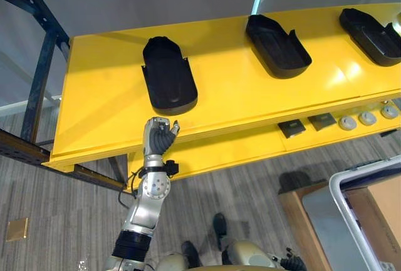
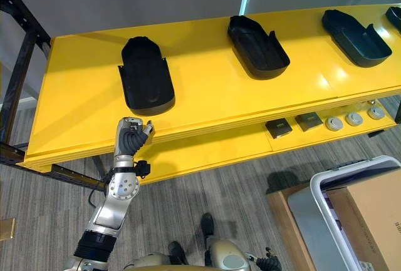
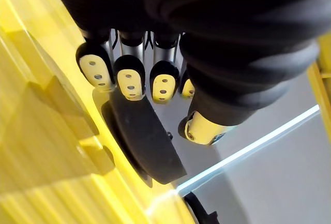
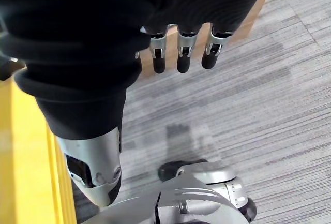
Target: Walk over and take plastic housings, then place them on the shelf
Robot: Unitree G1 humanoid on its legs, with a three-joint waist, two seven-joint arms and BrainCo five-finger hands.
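The left hand (image 1: 160,137) hovered at the front edge of the yellow shelf (image 1: 106,105), loosely clenched, its fingers (image 3: 130,77) curled in a row and grasping nothing. Straight ahead of those fingertips, close but apart from them, the nearest housing (image 1: 168,74) lay flat on the shelf top, a black plastic shell with its rounded end toward the hand. To the hand's right along the same surface sat the middle housing (image 1: 277,46), and well beyond that the far housing (image 1: 371,35), and at least 4 housings rested on the shelf and none was in either hand.

Below and to the right of the left hand, a lower shelf (image 1: 238,149) carried 2 dark square parts (image 1: 292,128) and 3 grey round parts (image 1: 367,119). Further right on the floor stood a cardboard box (image 1: 379,211).

The right hand (image 4: 182,53) hung over the grey carpet (image 4: 269,105) with its fingers relaxed, released and empty.
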